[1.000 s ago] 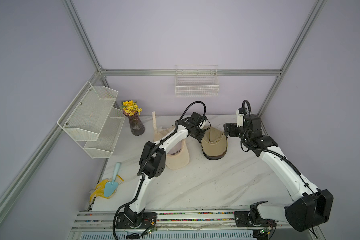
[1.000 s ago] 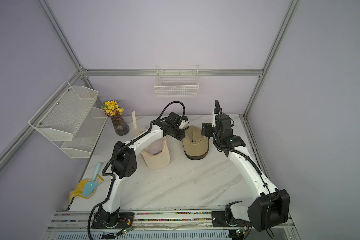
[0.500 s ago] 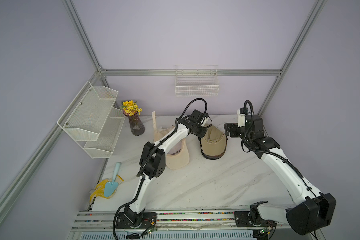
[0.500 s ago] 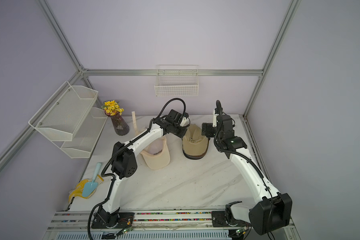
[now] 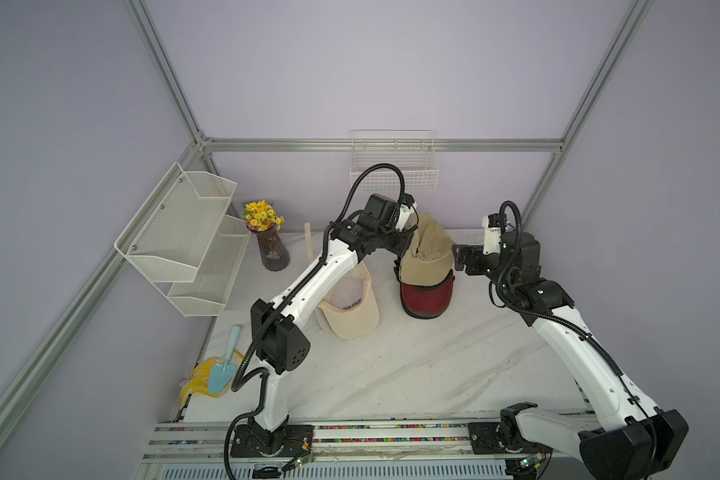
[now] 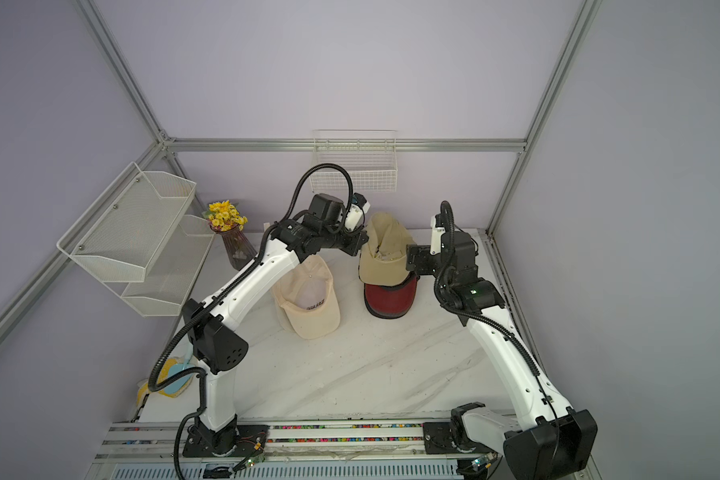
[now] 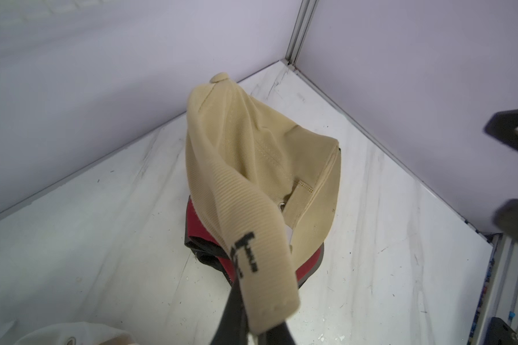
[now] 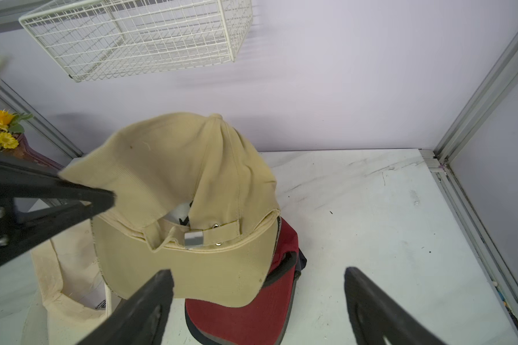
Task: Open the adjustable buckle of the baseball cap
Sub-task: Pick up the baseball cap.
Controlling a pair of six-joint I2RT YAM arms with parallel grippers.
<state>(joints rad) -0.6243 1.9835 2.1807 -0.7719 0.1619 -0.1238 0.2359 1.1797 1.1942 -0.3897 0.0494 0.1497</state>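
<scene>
tan cap [image 5: 428, 259] raised, left fingers [image 7: 231, 316] pinching it

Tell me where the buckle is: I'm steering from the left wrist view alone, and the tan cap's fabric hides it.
Observer: The silver buckle sits on the back strap of the tan cap, facing the right arm.
Operator: Is that arm ready?
Observer: Its jaws stand open and empty, close beside the cap.
Operator: Anything under my arm?
Observer: A cream cap lies on the table beneath the left arm.
</scene>
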